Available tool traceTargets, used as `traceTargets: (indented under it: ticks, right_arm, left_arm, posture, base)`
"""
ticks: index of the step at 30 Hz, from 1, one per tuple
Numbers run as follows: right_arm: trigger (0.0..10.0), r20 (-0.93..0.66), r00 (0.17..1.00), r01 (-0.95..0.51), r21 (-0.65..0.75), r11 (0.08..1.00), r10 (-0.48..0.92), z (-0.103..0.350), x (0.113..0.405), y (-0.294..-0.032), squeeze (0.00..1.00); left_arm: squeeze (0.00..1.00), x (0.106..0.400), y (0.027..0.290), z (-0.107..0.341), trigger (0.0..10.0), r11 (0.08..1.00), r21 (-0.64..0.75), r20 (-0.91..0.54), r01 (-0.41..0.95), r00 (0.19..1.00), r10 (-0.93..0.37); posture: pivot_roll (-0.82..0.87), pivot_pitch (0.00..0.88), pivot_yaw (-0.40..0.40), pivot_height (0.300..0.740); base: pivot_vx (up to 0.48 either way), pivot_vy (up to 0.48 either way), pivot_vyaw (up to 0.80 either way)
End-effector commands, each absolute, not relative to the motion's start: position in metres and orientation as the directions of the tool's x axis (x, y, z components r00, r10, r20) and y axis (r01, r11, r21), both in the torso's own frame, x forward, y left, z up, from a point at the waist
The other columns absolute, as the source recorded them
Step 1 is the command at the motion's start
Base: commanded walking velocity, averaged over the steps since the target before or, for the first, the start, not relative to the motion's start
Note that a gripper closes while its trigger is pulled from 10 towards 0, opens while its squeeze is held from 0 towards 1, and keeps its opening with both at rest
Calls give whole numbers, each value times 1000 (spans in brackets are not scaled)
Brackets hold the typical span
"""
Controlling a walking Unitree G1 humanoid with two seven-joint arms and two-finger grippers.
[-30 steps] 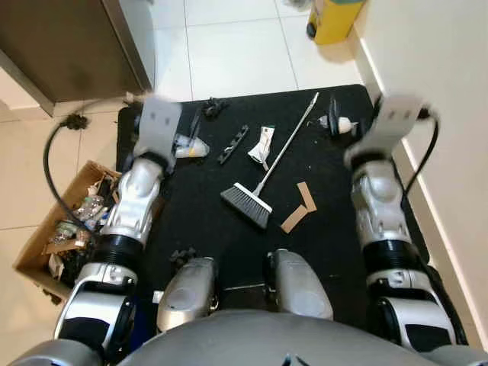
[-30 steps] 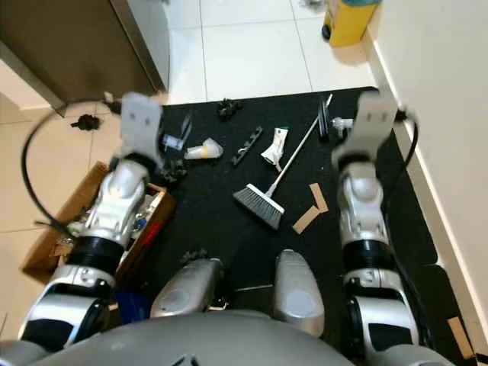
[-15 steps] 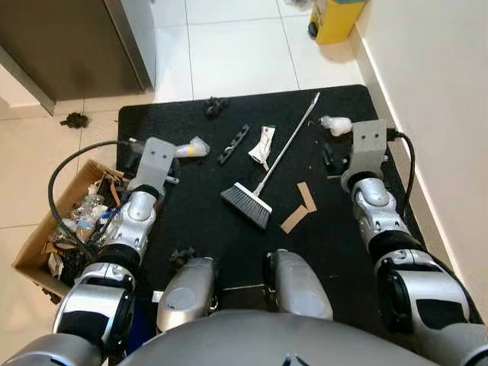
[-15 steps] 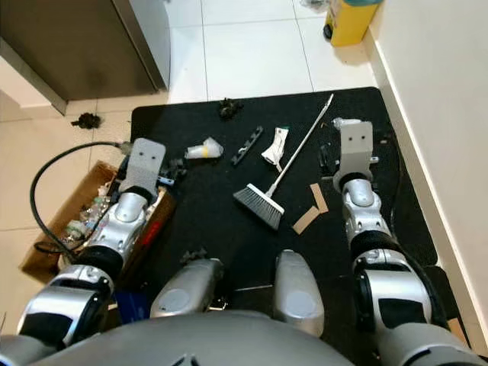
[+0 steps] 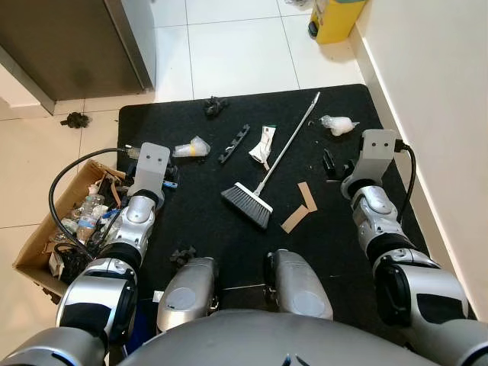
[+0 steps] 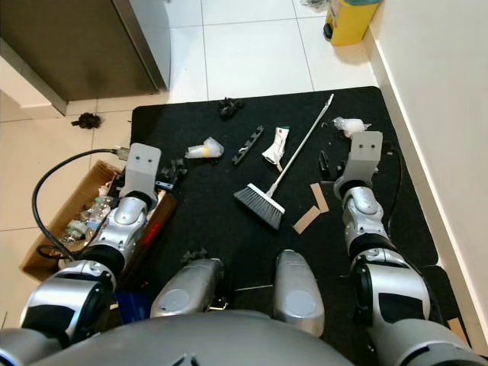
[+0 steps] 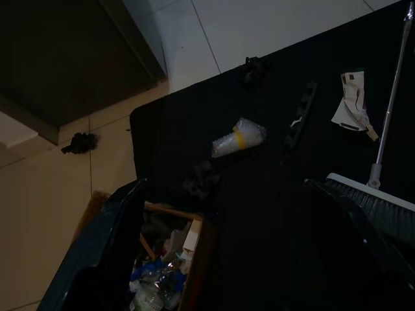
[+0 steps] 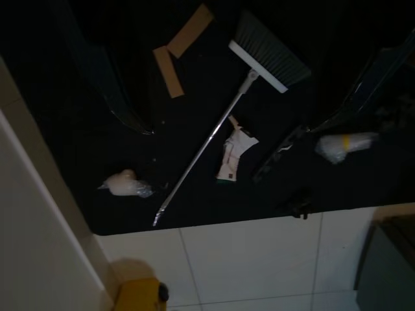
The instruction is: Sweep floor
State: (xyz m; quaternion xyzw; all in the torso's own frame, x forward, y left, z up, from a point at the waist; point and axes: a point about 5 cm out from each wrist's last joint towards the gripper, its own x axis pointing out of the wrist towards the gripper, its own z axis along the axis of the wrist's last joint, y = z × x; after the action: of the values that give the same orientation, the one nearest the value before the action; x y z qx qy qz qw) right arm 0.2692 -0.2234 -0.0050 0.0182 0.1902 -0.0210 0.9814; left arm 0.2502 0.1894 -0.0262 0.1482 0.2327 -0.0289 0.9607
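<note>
A broom lies on the black mat (image 5: 198,221), its grey bristle head (image 5: 246,204) near my knees and its silver handle (image 5: 290,141) slanting away to the right. Around it lie cardboard strips (image 5: 299,208), a paper wrapper (image 5: 263,145), a black strip (image 5: 233,143), a clear plastic cup (image 5: 191,149) and a crumpled plastic wad (image 5: 336,123). My left gripper (image 7: 225,186) hangs open over the mat's left edge near the cup. High over the mat's right side, my right gripper (image 8: 231,128) is open, with nothing between its fingers.
A cardboard box (image 5: 34,248) full of rubbish stands at the left, beside the mat. A yellow bin (image 5: 335,19) is at the far right by the white wall (image 5: 442,91). A dark cabinet (image 5: 69,46) fills the far left. A black clump lies on the tiles.
Both arms have come down from a raised, forward reach and drawn back toward my body. The broom and the litter lie where they were.
</note>
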Motion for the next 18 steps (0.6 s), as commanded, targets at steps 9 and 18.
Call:
traceTargets:
  ticks: [9,18]
  right_arm:
    - [10000,-357,931,114,67,991,-83,-1,272,-234,0]
    - [10000,-373,926,99,114,988,-50,-3,272,-234,0]
  left_arm:
    - [0,252,187,-27,10000,965,241,-451,106,893,14]
    - [0,252,191,-28,10000,971,229,-460,64,886,50]
  posture:
    - [63,0,-9,740]
    - [85,0,-40,740]
  base:
    - [0,0,0]
    - [0,0,0]
